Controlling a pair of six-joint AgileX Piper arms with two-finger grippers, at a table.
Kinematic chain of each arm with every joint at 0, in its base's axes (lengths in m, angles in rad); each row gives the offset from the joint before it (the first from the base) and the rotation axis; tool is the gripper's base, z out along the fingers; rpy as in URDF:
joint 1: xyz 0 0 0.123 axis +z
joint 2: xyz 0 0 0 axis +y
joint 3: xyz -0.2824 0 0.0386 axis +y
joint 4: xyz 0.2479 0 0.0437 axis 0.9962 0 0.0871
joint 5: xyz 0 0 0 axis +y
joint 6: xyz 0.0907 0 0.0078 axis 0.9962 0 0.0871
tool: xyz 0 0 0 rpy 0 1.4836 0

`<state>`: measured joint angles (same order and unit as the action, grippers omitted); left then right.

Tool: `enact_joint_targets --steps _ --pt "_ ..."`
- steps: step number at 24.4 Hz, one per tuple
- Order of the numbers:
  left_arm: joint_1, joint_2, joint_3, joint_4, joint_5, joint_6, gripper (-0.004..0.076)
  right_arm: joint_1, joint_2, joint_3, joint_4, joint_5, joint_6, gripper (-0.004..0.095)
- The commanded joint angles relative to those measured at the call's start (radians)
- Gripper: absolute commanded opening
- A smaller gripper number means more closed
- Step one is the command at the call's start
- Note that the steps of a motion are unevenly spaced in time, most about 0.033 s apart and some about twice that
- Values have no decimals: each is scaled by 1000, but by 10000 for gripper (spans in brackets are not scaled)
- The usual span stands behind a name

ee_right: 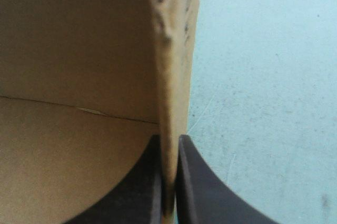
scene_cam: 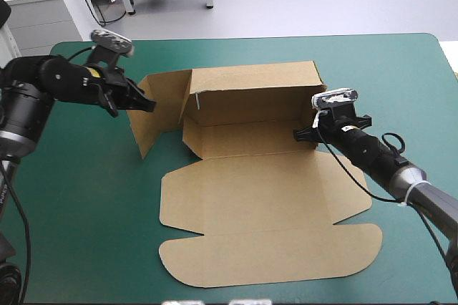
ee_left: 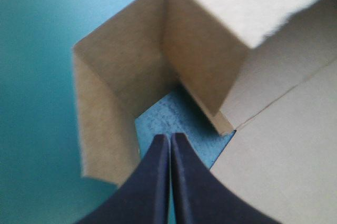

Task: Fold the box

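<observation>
Teal-green cover (scene_cam: 79,240): one box (scene_cam: 265,197), right claw (scene_cam: 300,133) pinching it, left claw (scene_cam: 148,105) closed.

The left pincer (scene_cam: 149,104) sits at the left flap of the box (scene_cam: 257,190), the right pincer (scene_cam: 302,134) at its right wall.

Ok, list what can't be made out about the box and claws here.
Left wrist view: whether the shut black-finned left claw touches a flap of the brown cardboard box; depth unclear.
Right wrist view: the wall edge clamped by the black-finned right claw is blurred and runs out of frame.
High view: the back wall's outer face, hidden by the wall.
</observation>
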<state>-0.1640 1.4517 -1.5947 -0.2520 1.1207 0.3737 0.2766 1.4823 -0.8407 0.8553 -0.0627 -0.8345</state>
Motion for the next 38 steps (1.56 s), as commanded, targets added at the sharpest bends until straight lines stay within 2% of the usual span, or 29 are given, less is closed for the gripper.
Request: enact_joint_targets --steps 1,6,12,15,19,21,23,26,29,30,33,38 --pt "159 -51 20 -135 -20 -14 -9 -5 -33 -37 1 -17 -14 -17" --pt "395 -68 202 -261 -67 7 -9 -5 -33 -37 1 -11 -14 -17" --pt "594 -70 424 -424 -133 102 -9 -5 -33 -37 1 -4 -14 -17" --pt "648 -73 483 -554 -152 188 -9 -5 -33 -37 1 7 -14 -17" --pt "648 -73 488 -564 -179 191 -9 -15 -33 -73 1 92 -15 -4" --pt "648 -73 488 -564 -179 191 -9 -65 -33 -143 -7 231 34 5" --pt "648 -73 488 -564 -179 191 -9 -92 -33 -177 -36 298 66 5" --pt "648 -73 488 -564 -179 191 -9 -121 -33 -244 -176 402 230 5" --pt "648 -73 488 -564 -181 191 -9 -124 -33 -368 -430 566 521 5" --pt "648 -73 488 -564 -183 191 -9 -124 -33 -402 -472 613 572 5" --pt "648 -73 488 -564 -185 191 -9 -124 -33 -492 -539 755 653 5" --pt "648 -73 488 -564 -187 175 -9 -124 -22 -610 -588 926 753 5"
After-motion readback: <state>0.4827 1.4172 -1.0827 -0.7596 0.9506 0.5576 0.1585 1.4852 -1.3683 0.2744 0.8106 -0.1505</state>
